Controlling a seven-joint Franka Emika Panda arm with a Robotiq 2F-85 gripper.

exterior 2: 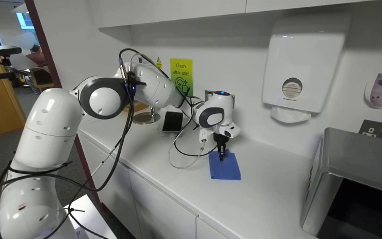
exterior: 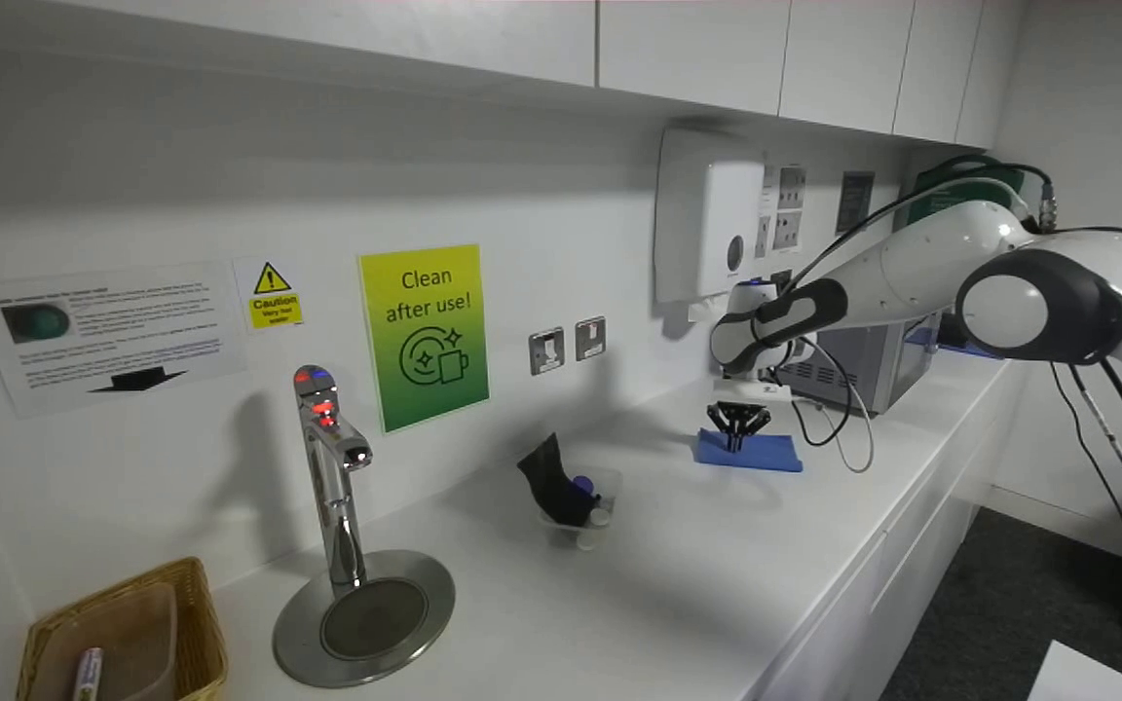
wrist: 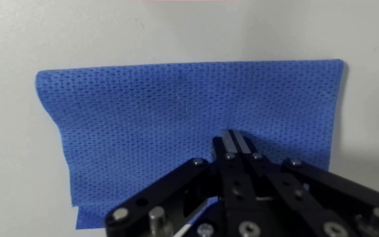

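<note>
A folded blue cloth (wrist: 137,115) lies flat on the white counter, its long fold toward the top of the wrist view and a lower layer showing at the bottom left. My gripper (wrist: 232,132) points down at the cloth, right of its middle in that view. Both fingers are pressed together with only a thin dark line between them, and no fabric shows in that gap. In both exterior views the gripper (exterior: 734,448) is over the cloth (exterior 2: 225,171), its tips at or very near the surface; firm contact is hard to tell. Part of the cloth is hidden beneath the gripper.
A grey microwave (exterior 2: 360,159) stands on the counter beyond the cloth. A paper towel dispenser (exterior: 707,214) hangs on the wall. Toward the chrome tap (exterior: 332,487) sits a clear tub (exterior: 610,487) holding a black pouch. A wicker basket (exterior: 201,623) and overhead cupboards (exterior: 688,49) bound the space.
</note>
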